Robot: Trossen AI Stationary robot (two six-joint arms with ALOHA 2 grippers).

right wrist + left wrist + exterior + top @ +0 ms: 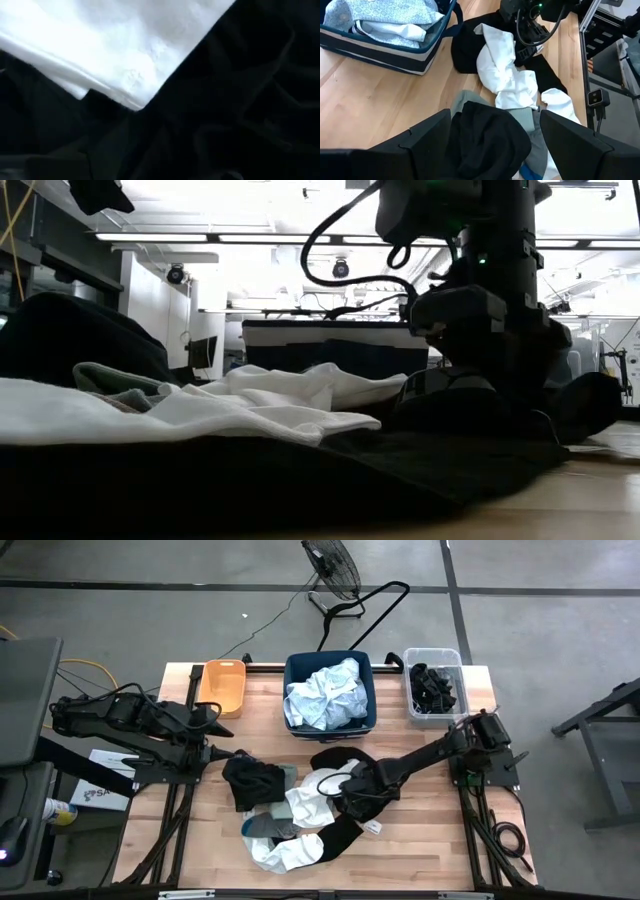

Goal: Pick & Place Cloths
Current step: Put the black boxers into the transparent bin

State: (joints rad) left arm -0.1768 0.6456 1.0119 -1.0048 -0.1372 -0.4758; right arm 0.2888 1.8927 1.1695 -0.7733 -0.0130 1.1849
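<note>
Several cloths lie heaped at the middle of the table. One bunched black cloth point(255, 782) sits at the heap's left, on a grey-green one point(532, 117). White cloths point(305, 805) lie in the middle, over a long black cloth point(345, 832). My left gripper point(228, 755) hangs open above the bunched black cloth point(490, 142), which shows between its wide-set fingers. My right gripper point(352, 788) points down, open, low over the long black cloth point(225, 100) beside a white edge point(125, 45). My right gripper point(480, 395) is down at the long black cloth near the white one, coming from above. Its own body hides the fingertips, so I cannot tell whether they touch the cloth.
Three bins stand along the far edge: an orange one point(222, 685), a navy one point(296, 668) holding pale blue and white cloth, and a clear one point(433, 660) with black pieces. Bare wood point(420, 840) lies right of the heap.
</note>
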